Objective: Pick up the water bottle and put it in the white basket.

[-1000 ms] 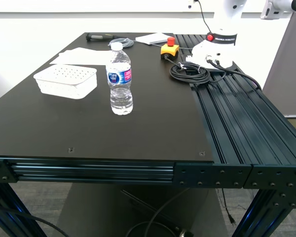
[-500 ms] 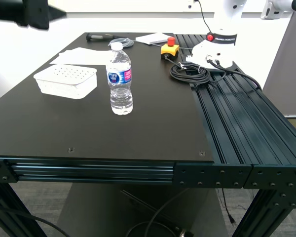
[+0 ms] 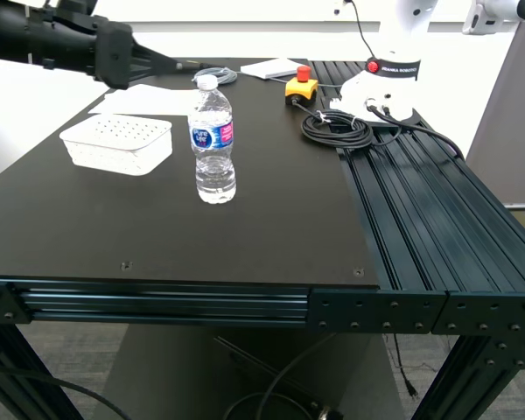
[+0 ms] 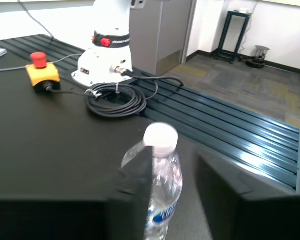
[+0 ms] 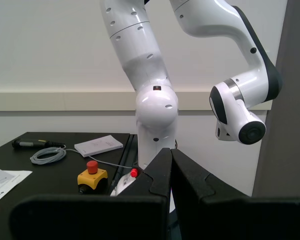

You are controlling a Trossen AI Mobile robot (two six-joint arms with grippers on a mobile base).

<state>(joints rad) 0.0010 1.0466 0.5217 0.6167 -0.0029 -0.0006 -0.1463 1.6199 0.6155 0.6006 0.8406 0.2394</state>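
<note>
The bottle (image 3: 213,140) stands upright mid-surface (image 3: 245,227), untouched, with the basket (image 3: 116,143) empty just to its left in the exterior view. My first tool (image 4: 174,200) is wide open, high at the exterior view's far left, the bottle showing between its fingers in its wrist view. My second tool (image 5: 170,172) is closed on nothing. Grasp, lift and placing all remain

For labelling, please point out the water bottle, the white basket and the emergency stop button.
water bottle (image 3: 214,136): exterior view, on its label.
white basket (image 3: 114,156): exterior view, near side wall.
emergency stop button (image 3: 303,73): exterior view, red knob.
</note>
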